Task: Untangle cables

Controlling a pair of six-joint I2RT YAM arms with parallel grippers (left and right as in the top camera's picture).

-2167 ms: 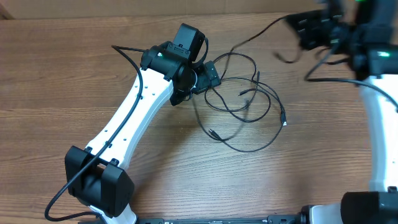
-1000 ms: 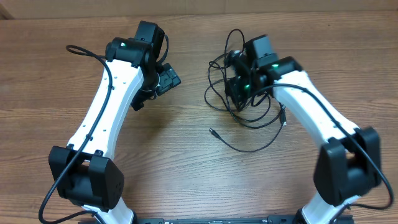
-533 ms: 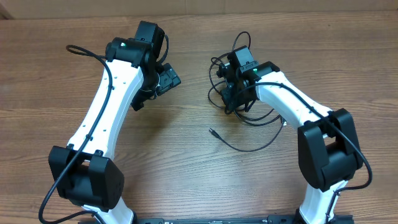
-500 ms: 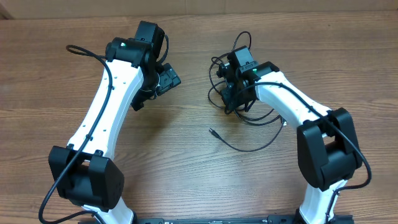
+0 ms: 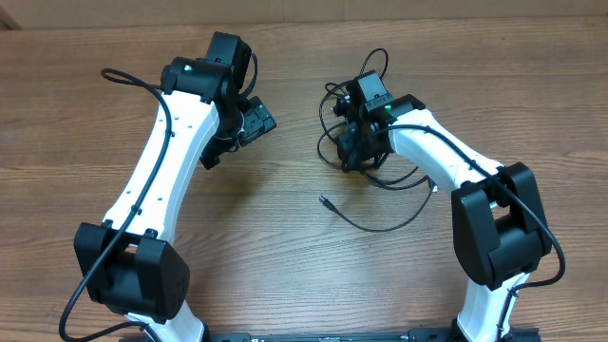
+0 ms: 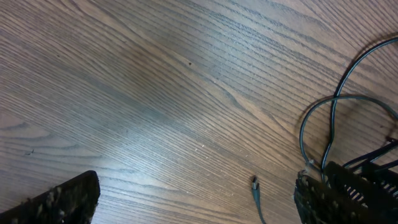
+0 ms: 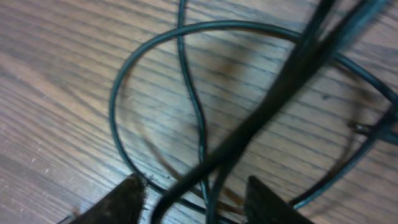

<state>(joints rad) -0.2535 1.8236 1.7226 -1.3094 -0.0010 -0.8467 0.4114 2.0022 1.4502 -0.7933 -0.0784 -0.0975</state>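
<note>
Overhead: brown wood-grain surface (image 5: 285,256); cables (image 7: 236,24) in loose black loops right of centre, under right hand (image 5: 353,147), fingers parted astride strands; left hand (image 5: 255,122) spread wide, empty, apart.

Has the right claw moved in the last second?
Yes. In the overhead view the right claw has shifted left and a little toward the loose plug end, which has stayed put on the wood.

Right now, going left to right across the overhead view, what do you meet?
Left arm's lower joint → left end effector → cables → right arm's lower joint. The right end effector overlaps the cables, so it is left unplaced.
</note>
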